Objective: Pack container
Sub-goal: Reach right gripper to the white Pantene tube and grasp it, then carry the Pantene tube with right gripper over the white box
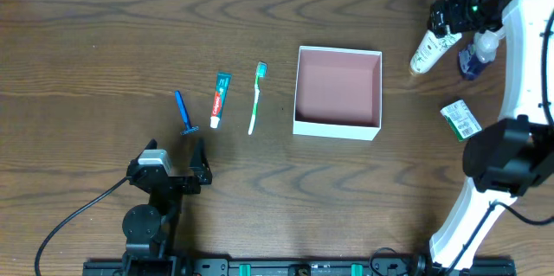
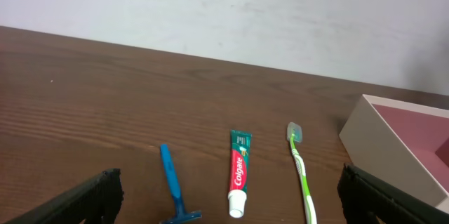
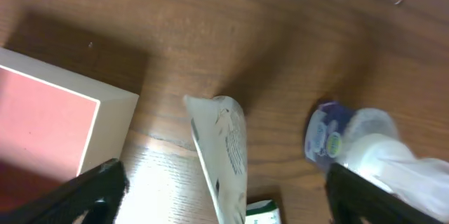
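Observation:
The container is a shallow square box with white walls and a pink inside, standing mid-table; its corner also shows in the left wrist view and its wall in the right wrist view. My right gripper hangs open at the far right over a white tube. In the right wrist view the white tube lies between the spread fingers, touching neither. A blue-and-white bottle stands beside it. My left gripper is open and empty near the front left.
Left of the container lie a blue razor, a toothpaste tube and a green toothbrush, side by side. A green packet lies at the right, near the right arm's middle.

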You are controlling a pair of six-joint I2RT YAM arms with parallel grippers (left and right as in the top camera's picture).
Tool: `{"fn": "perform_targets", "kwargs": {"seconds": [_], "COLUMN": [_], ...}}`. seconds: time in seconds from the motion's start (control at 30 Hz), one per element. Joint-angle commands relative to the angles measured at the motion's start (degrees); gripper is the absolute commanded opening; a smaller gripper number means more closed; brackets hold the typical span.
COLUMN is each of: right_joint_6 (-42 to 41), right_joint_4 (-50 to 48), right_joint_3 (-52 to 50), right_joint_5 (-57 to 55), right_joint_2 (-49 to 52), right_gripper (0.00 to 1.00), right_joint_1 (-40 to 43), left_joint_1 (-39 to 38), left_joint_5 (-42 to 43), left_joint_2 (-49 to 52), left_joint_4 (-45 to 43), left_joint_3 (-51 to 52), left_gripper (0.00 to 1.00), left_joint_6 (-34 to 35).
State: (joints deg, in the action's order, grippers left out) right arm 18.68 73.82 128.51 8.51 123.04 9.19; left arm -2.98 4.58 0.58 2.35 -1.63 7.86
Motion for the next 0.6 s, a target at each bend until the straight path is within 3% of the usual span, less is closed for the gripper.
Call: {"fn": "perform_targets", "kwargs": {"seconds": [0.0, 0.1, 0.2, 0.33, 0.57], "right_joint_6": [0.7, 0.7, 0.7, 0.6, -2.4], "right_joint_4": [0.2, 0.0, -0.3, -0.1, 0.4], "right_joint_3": [1.1, 1.1, 1.1, 1.1, 1.1], "right_joint_5": [0.7, 0.8, 0.8, 0.8, 0.8], "right_joint_2": [1.4, 1.5, 1.5, 1.5, 1.3], "right_gripper": [0.77, 0.58, 0.46, 0.19, 0.02], "right_joint_1": [0.7, 0.7, 0.7, 0.7, 0.7], "left_joint_1": [0.3, 0.3, 0.3, 0.3, 0.3], "left_joint_5": [1.0, 1.0, 1.0, 1.0, 1.0], "left_joint_2": [-0.3, -0.3, -0.3, -0.3, -0.3], "left_joint_4": [1.2, 1.2, 1.2, 1.2, 1.2], "left_joint_3": [1.4, 1.4, 1.4, 1.4, 1.4], "left_gripper": [0.98, 0.98, 0.98, 0.98, 0.98], "left_joint_6": [-0.2, -0.2, -0.2, -0.2, -0.2]}}
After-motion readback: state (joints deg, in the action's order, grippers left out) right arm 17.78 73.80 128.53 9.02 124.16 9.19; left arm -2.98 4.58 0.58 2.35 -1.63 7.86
